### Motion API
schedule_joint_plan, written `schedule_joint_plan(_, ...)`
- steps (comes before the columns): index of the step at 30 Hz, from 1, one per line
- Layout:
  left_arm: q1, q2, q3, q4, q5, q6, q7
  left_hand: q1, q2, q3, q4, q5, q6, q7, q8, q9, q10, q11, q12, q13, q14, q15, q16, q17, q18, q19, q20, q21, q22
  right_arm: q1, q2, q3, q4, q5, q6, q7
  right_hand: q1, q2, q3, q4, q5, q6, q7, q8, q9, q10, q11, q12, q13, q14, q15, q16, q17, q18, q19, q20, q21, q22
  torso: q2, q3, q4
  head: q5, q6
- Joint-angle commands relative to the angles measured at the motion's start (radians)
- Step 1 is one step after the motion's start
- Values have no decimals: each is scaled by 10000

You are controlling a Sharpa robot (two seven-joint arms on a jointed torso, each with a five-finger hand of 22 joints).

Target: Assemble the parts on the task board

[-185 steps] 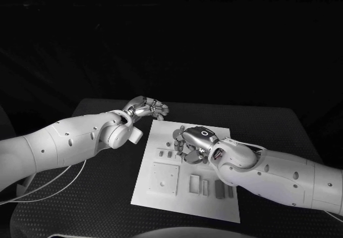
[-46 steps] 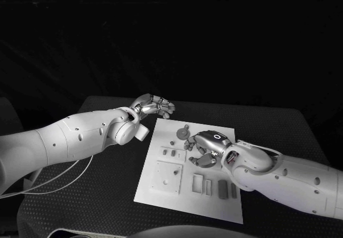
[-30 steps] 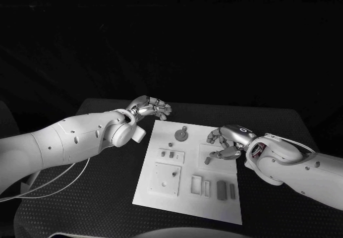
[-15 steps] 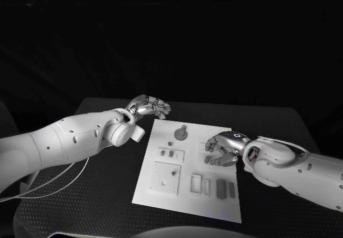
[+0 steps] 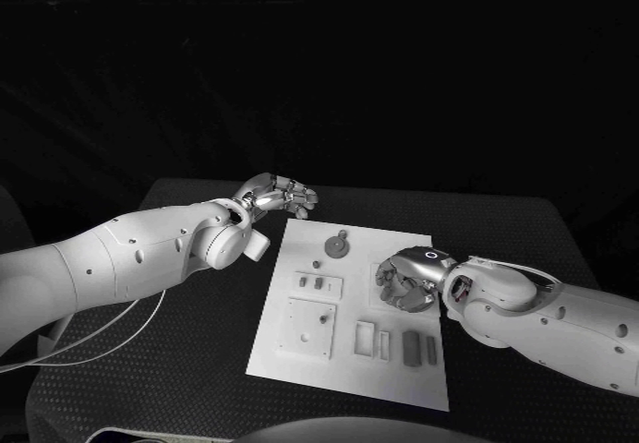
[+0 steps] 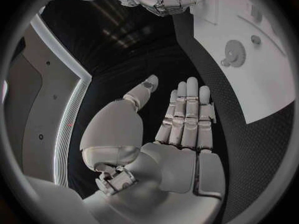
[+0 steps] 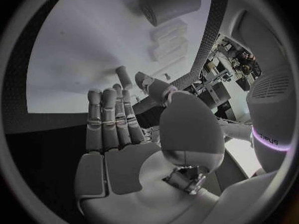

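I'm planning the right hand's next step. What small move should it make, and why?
Probably lower the right hand a little and close its fingers on the small upright peg on the task board: the peg stands just beyond the fingertips, apparently not yet gripped.

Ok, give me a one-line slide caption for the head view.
Right hand works over the white task board beside a gear-shaped part, while the left hand hovers off its far corner.

I'm seeing the task board (image 5: 309, 277) showing plain white, its parts (image 5: 412, 347) reading grey. The table (image 5: 174, 305) is showing black with a fine dotted weave. Both arms are looking white, the left hand (image 5: 280, 197) and right hand (image 5: 406, 280) glinting silver.
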Motion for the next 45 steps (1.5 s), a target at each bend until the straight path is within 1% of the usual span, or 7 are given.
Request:
schedule_joint_plan(1,11,15,8,12,99,124,92,-28,96,3,61,-12,-94,-11,55,-18,31,63,-46,16,73,29,-73,23,125,52,16,-38,12,-22,62,-28,-19,-237,98,-25,77,136,114,-19,-27,117,-9,64,4,129,-14,90,-5,48,-53,74,-25,406,65,-12,31,140,-3,-4,5,0,-10)
schedule_joint_plan(5,11,18,8,15,100,140,92,-41,105,2,78,-10,-98,-10,57,-19,30,64,-51,19,72,30,-85,35,126,52,16,-45,17,-29,95,-73,-79,-288,119,-38,137,409,332,-64,-37,388,-2,196,32,465,-151,324,81,108,-178,107,-76,406,123,-43,47,145,-4,2,2,4,-18)
schedule_joint_plan(24,11,0,7,7,103,190,65,-59,108,-3,103,-10,-110,-8,59,-23,22,67,-64,26,64,34,-115,62,126,47,18,-62,26,-49,280,-145,-385,-550,116,-164,161,632,576,-314,-27,632,-78,287,27,584,-220,436,119,175,-245,160,-139,406,184,-87,91,161,-2,5,-13,13,-62)
schedule_joint_plan(28,11,4,7,12,103,193,68,-62,109,-3,107,-10,-112,-7,60,-23,20,68,-66,27,63,34,-120,67,126,46,18,-64,28,-55,293,-148,-363,-617,1,-135,205,813,669,-432,-30,766,-127,343,35,671,-253,496,142,203,-274,190,-153,406,211,-99,117,169,-4,6,-13,22,-71)
schedule_joint_plan(31,11,5,7,14,103,193,72,-63,110,-3,109,-10,-113,-7,60,-24,20,68,-67,28,63,34,-123,70,126,45,18,-66,29,-65,300,-148,-331,-706,-108,-105,341,1055,878,-612,-39,1054,-224,477,82,945,-369,658,214,312,-379,255,-166,406,302,-142,190,177,-6,6,-12,25,-72)
schedule_joint_plan(33,11,3,7,13,103,194,71,-64,111,-4,111,-10,-113,-7,61,-24,19,68,-68,28,63,35,-124,72,126,45,19,-67,30,-66,306,-148,-305,-697,-159,-92,357,1112,932,-644,-54,1168,-264,538,116,1058,-424,723,245,396,-434,306,-160,406,379,-171,254,186,-7,4,-9,15,-76)
schedule_joint_plan(45,11,-5,7,15,103,201,66,-65,114,-2,118,-9,-117,-7,63,-25,18,69,-73,32,64,35,-135,85,127,44,19,-74,35,-70,303,-147,-269,-661,-265,-167,195,1155,994,-732,-38,1326,-321,609,177,1219,-506,806,296,542,-516,370,-174,406,503,-244,377,180,-6,-4,-7,8,-85)
